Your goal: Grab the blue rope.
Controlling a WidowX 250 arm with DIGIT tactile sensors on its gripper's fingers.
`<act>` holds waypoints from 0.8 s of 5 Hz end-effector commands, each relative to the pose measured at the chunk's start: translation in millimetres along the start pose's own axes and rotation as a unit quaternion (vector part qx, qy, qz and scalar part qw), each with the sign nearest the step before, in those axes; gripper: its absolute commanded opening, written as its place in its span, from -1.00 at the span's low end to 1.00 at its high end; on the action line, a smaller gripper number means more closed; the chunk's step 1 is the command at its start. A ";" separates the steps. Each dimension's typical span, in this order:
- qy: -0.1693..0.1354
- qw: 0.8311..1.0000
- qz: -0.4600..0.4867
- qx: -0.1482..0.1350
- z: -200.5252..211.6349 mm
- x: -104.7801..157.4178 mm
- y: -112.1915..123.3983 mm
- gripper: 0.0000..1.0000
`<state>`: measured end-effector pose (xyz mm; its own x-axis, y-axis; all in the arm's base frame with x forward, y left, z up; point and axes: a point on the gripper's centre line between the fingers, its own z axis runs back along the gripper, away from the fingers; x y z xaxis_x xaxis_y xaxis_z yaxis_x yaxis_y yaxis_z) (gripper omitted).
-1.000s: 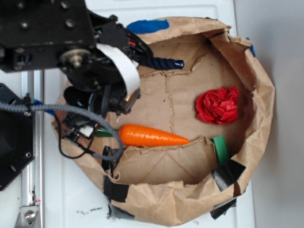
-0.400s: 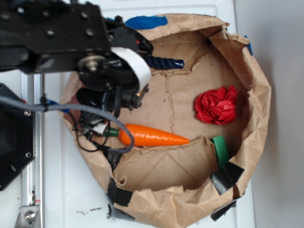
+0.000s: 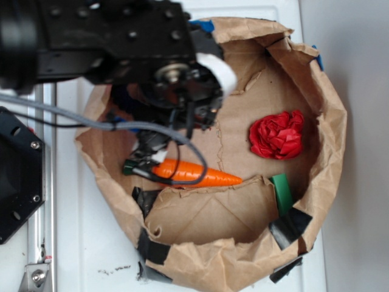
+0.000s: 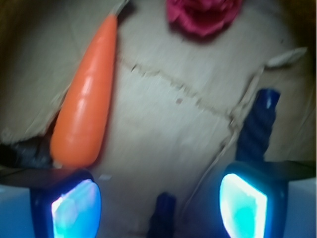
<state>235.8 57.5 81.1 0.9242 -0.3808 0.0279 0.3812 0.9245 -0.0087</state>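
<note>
The brown paper bag (image 3: 331,109) holds, from left to right, an orange carrot (image 3: 200,174) at lower centre and a red paper flower (image 3: 278,135). In the wrist view the blue rope (image 4: 256,130) lies at right, beside the spread gripper (image 4: 158,203).

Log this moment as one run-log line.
gripper: open, jaws apart | blue rope: ungrasped, by one jaw | carrot: left side | stage: approach

In the exterior view the arm (image 3: 121,42) hides the blue rope (image 4: 255,130); the wrist view is blurred.
</note>
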 end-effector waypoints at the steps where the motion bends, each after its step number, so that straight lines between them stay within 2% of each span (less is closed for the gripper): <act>1: -0.018 0.999 0.029 0.018 8.3 16.6 23.4 1.00; 2: -0.023 0.999 0.039 0.014 6.8 15.1 39.8 1.00; 4: -0.031 0.999 0.041 0.018 2.6 13.0 53.9 1.00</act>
<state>261.8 100.9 70.8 0.9474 -0.3161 0.0495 0.3170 0.9484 -0.0118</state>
